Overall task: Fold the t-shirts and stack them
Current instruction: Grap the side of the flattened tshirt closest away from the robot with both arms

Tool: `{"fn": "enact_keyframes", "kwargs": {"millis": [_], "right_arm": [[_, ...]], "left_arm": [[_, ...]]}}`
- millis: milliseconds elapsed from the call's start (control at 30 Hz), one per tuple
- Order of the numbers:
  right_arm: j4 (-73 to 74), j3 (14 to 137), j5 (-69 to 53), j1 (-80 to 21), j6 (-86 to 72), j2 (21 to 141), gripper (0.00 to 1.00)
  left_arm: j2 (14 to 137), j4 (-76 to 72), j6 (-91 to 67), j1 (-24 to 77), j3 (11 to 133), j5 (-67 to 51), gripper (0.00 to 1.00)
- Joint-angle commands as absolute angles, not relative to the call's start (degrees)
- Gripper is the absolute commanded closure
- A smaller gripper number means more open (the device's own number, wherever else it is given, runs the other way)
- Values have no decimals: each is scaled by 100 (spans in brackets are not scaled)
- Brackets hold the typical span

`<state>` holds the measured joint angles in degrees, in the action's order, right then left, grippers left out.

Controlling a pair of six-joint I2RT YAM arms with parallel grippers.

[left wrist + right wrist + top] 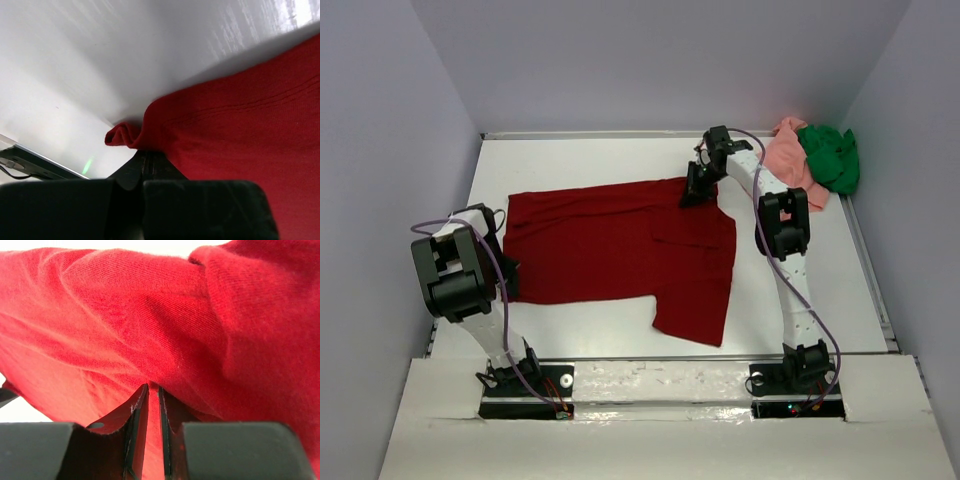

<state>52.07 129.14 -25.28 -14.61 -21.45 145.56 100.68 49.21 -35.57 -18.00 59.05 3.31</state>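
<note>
The dark red t-shirt (620,245) lies spread across the middle of the table, one sleeve reaching toward the near edge. My left gripper (506,262) is shut on its left edge; in the left wrist view the cloth (235,120) bunches at my closed fingertips (144,159). My right gripper (696,186) is shut on the shirt's far right corner; in the right wrist view red cloth (150,330) is pinched between the narrow jaws of my gripper (153,390). The salmon pink t-shirt (788,160) and the bright green t-shirt (832,155) lie crumpled together at the far right corner.
White table (570,160) with a raised rim and grey walls on three sides. The arm bases sit at the near edge (660,380).
</note>
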Motion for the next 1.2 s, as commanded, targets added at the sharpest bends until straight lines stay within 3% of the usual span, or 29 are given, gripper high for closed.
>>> {"fn": "enact_keyframes", "kwargs": {"millis": [0, 700, 1167], "right_arm": [[4869, 13104, -1477, -1424, -1925, 14923, 80], [4404, 14151, -1028, -1424, -1863, 15504, 75], [3841, 12938, -1766, -1424, -1960, 13888, 74]], "left_arm": [[10511, 3577, -3621, -1740, 6073, 27, 100], [11865, 3551, -3577, -1714, 7672, -325, 100], [11910, 3639, -3604, -1468, 8077, -562, 100]]}}
